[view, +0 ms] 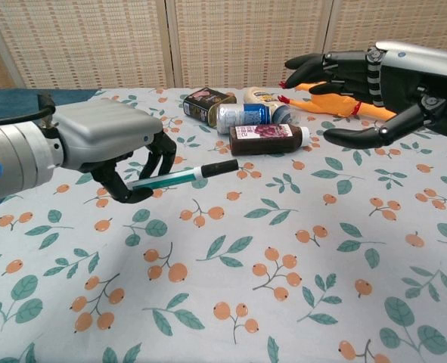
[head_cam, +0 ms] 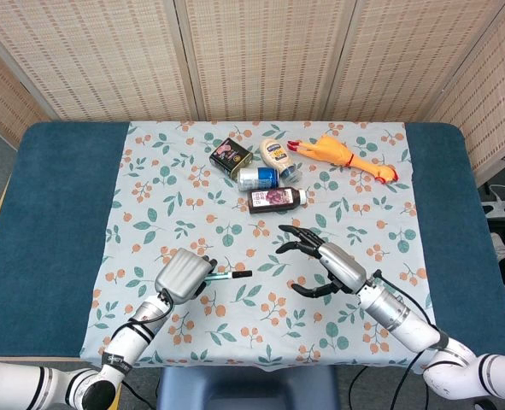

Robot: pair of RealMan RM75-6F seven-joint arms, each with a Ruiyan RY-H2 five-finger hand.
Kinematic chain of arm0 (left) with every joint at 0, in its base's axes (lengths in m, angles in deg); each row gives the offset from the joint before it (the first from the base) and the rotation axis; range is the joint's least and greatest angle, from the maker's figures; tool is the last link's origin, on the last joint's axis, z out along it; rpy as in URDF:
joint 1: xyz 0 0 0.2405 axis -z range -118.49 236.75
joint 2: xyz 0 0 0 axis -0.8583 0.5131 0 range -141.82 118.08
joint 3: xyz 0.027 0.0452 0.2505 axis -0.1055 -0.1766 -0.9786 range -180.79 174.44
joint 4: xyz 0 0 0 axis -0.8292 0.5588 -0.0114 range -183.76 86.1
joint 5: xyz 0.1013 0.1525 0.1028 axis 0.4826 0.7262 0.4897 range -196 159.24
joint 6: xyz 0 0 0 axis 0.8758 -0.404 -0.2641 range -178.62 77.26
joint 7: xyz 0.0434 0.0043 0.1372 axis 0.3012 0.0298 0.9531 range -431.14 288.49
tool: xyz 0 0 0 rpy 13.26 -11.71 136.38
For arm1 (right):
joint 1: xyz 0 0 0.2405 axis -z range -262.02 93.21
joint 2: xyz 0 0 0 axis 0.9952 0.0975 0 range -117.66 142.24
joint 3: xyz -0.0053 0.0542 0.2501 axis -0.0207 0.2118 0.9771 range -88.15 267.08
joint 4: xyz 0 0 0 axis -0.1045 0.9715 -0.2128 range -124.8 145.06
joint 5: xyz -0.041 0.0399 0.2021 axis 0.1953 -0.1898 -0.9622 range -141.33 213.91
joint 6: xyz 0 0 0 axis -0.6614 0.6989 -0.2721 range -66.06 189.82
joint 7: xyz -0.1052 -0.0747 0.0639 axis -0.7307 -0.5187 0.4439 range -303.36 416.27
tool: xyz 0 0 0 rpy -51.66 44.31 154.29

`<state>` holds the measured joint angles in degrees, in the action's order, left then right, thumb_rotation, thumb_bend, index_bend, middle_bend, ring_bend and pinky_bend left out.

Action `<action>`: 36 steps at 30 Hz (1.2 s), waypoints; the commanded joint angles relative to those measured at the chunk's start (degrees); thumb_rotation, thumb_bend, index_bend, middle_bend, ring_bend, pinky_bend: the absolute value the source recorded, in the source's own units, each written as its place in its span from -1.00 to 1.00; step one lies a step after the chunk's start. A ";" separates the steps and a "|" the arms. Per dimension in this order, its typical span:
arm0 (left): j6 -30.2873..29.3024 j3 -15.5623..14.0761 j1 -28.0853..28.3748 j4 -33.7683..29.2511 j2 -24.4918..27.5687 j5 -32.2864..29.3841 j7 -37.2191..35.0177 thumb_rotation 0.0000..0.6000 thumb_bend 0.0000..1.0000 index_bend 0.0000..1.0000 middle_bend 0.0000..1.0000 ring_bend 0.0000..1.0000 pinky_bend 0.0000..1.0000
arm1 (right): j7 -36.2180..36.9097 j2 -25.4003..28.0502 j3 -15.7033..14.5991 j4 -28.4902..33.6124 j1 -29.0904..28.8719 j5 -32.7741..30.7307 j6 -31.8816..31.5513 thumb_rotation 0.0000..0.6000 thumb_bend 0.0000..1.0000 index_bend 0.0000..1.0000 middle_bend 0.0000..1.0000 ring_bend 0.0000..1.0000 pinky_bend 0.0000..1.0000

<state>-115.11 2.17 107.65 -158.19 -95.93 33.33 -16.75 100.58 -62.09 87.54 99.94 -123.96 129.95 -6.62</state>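
Pen (view: pixel 179 176) gripped in left hand (view: pixel 110 147), above the flower-print cloth (view: pixel 284 249). Teal barrel runs between the curled fingers (view: pixel 162 155) and the thumb; black capped end juts out to the right, free of the hand, tilted slightly upward. In the head view the same pen (head_cam: pixel 231 276) sticks out from the left hand (head_cam: pixel 184 275) near the front edge of the cloth.

Right hand (view: pixel 382 83) released, holding nothing: fingers spread and extended toward the left, thumb (view: pixel 359 136) set apart below them. Well apart from the pen tip, no contact. Head view shows the right hand (head_cam: pixel 325 265) hovering over the cloth, palm side down.

Behind the hands, at the far middle of the cloth: dark bottle (view: pixel 267 139) lying on its side, blue can (view: pixel 242 116), dark tin (view: pixel 206 103), mayonnaise bottle (view: pixel 265 96), rubber chicken (head_cam: pixel 342 156). All grouped close together, none touched by either hand.
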 commanded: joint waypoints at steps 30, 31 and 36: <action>-5.88 -2.50 6.40 0.33 -4.87 -7.55 12.33 1.00 -0.21 0.49 0.76 0.91 1.00 | -61.54 -5.88 6.40 16.10 -28.28 -64.99 21.56 1.00 -0.58 -0.19 -1.00 -1.00 -1.00; -5.97 -2.60 6.45 0.41 -4.92 -7.56 12.42 1.00 -0.21 0.49 0.76 0.91 1.00 | -62.18 -6.20 6.29 16.05 -28.54 -65.46 21.14 1.00 -0.58 -0.18 -1.00 -1.00 -1.00; -6.33 -3.03 6.45 0.70 -4.57 -7.51 12.26 1.00 -0.21 0.49 0.76 0.91 1.00 | -63.13 -6.61 6.66 16.24 -28.52 -66.51 19.58 1.00 -0.57 -0.15 -1.00 -1.00 -1.00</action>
<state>-121.42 -0.84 114.11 -157.51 -100.52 25.79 -4.46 37.46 -68.65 94.08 116.20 -152.51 63.50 13.11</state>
